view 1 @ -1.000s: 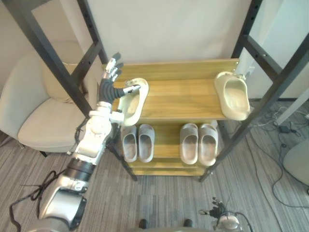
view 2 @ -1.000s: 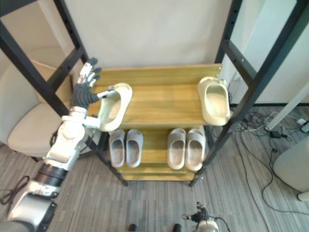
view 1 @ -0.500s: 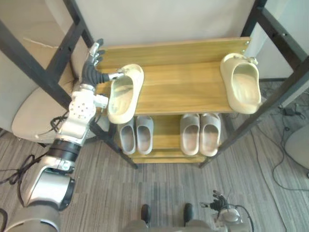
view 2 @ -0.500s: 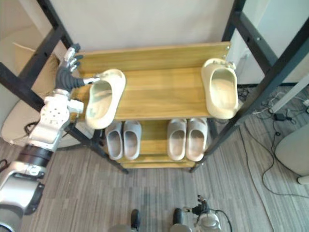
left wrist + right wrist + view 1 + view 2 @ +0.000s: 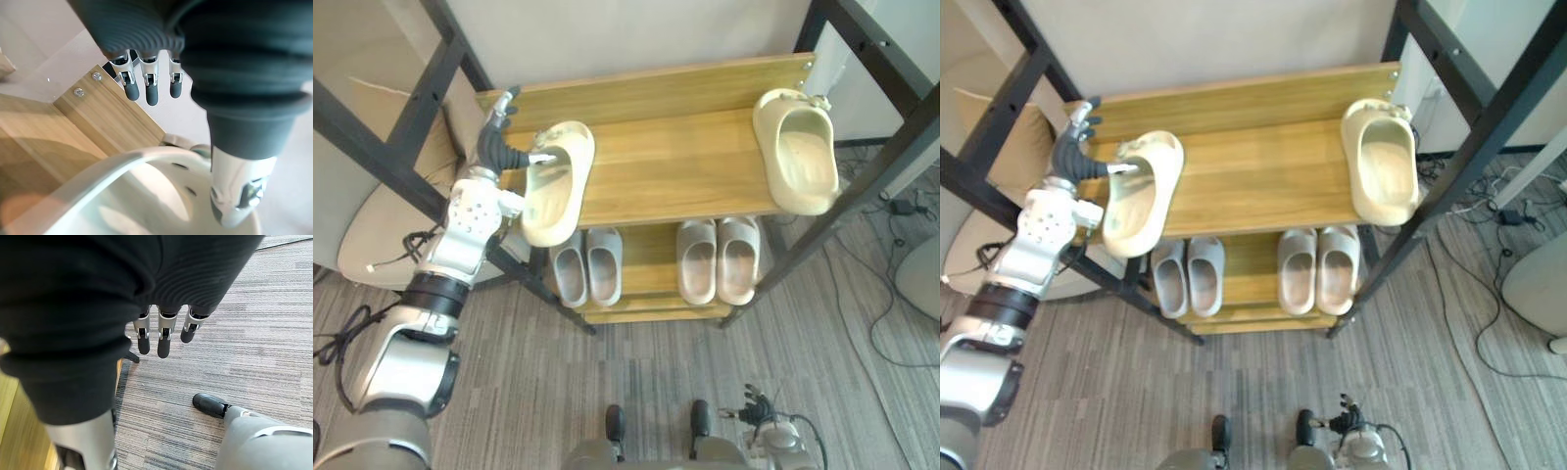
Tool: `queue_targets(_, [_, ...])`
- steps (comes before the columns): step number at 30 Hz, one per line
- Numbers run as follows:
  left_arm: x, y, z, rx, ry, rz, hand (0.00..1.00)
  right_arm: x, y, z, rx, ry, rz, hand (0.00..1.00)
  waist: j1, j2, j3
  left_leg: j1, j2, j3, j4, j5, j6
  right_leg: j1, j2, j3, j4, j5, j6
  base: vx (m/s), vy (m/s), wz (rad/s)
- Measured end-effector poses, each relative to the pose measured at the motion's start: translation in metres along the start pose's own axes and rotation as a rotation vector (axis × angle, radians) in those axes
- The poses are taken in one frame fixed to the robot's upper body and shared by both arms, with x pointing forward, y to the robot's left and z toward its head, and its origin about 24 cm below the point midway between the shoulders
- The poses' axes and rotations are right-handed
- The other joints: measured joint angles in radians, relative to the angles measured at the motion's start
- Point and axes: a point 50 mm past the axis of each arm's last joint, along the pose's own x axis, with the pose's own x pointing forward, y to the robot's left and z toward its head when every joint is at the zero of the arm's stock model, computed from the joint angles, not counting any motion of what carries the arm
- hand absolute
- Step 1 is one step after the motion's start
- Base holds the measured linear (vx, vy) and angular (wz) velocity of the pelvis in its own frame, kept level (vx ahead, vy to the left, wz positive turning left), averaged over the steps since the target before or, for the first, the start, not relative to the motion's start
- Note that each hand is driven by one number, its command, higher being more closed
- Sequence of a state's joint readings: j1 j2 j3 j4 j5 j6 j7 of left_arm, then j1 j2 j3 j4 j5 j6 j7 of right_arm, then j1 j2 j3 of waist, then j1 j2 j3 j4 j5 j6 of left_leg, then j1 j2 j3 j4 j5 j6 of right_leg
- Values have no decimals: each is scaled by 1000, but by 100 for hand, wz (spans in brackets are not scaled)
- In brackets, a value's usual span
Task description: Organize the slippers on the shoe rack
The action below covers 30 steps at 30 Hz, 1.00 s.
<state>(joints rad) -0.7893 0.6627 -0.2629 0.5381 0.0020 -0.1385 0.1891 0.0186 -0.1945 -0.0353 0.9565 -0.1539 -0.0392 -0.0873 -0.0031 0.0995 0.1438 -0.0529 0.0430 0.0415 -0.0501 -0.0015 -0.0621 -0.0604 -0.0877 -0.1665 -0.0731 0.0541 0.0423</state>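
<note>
A cream slipper (image 5: 551,186) lies at the left end of the wooden top shelf (image 5: 675,166), its near end hanging over the front edge. My left hand (image 5: 496,149) is at its far end: the thumb (image 5: 234,196) reaches over the rim into the slipper's foot opening, while the fingers (image 5: 151,93) stay straight and off it. The matching cream slipper (image 5: 796,149) lies at the shelf's right end, also overhanging. My right hand (image 5: 164,340) hangs low over the carpet with relaxed, straight fingers, holding nothing.
Two grey pairs (image 5: 587,266) (image 5: 718,259) stand on the lower shelf. Black metal frame posts (image 5: 382,117) (image 5: 891,127) cross at both sides of the rack. A beige chair (image 5: 367,240) stands left of it. Cables (image 5: 886,323) lie on the carpet to the right.
The whole picture has shifted, so the camera has moved. My left hand has stayed at the far end of the left slipper, which still lies at the shelf's left end.
</note>
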Motion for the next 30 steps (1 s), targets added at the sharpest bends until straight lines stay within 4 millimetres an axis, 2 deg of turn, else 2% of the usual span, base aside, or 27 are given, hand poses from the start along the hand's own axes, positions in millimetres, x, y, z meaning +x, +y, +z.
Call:
queue_targets(8, [5,1,-9,115,50,-38,0,0,0,-1,1,1,0,0,-1,0,1,-3,-1,9,0,0,0,-9,0,12,0,6,0,-3,6,-4])
queue_targets(9, [5,1,-9,119,52,-40,100,0,0,0,1,1,0,0,-2,-1,1,-3,0,10,0,0,0,-10,0,14,0,6,0,0,0,0])
queue_targets(19, [19,16,-2,163,59,-17,100,0,1,0,3,0,3,0,-9,0,29,-3,-1,34,-3,0,0,-24,0,37,1,14,2,-5,5,-7])
queue_targets(30, [19,11,-3,128,68,-19,100,0,2,0,18,-1,4,0,-22,-3,30,18,-2,36,-3,0,0,-6,0,39,1,16,-2,-5,0,0])
